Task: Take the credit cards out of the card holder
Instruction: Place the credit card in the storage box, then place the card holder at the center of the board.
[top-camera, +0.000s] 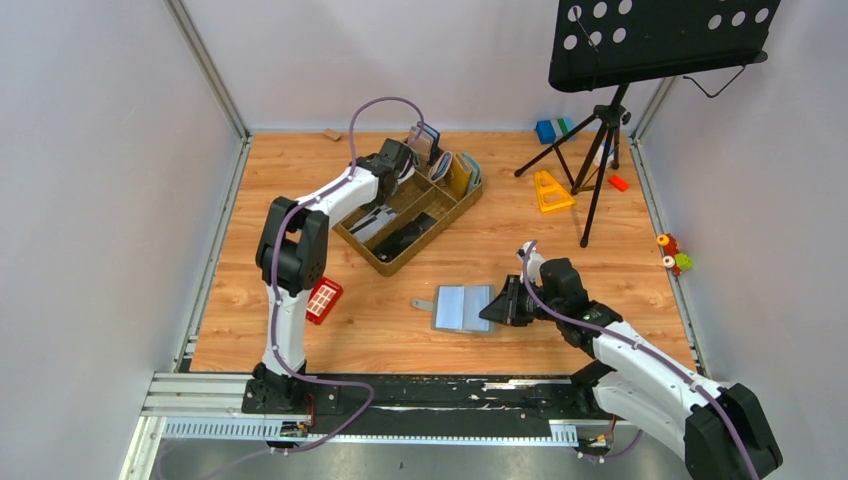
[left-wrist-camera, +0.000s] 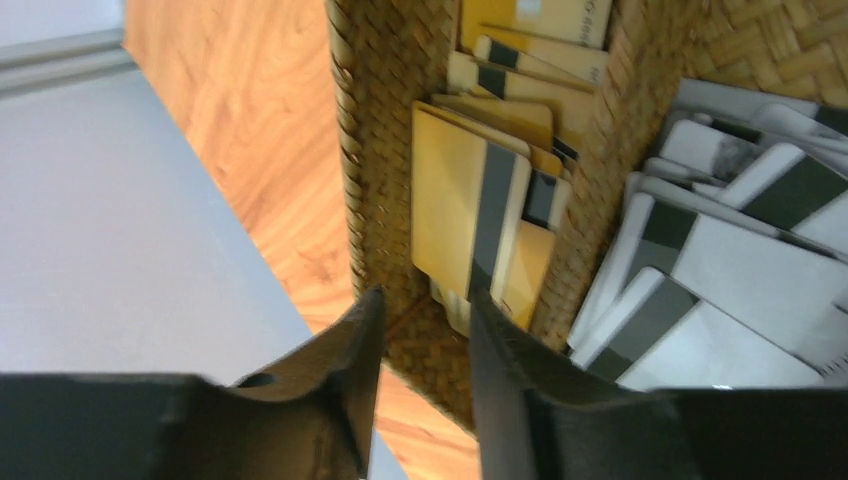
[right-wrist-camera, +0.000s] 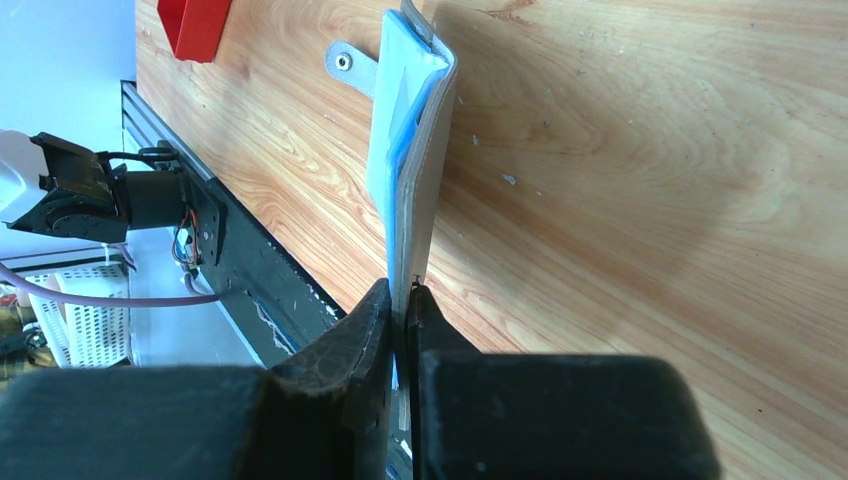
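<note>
Light wood-grain tabletop (top-camera: 400, 335), grey-walled; flat grey bi-fold card holder (top-camera: 462, 308) lay open near its centre, right jaws pinching its right edge; left jaws spread above brown woven compartment tray (left-wrist-camera: 375, 120); advisable: keep that edge pinned, slots left unobstructed for extraction.

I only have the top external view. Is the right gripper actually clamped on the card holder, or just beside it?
Observer: Clamped. The right wrist view shows the right gripper shut on the card holder at its edge.
Operator: Is the left gripper holding a card?
Observer: No. The left gripper is open, with nothing between its fingers.
Operator: What's it pointing at?
Observer: Yellow cards stacked in one compartment of the woven tray.
</note>
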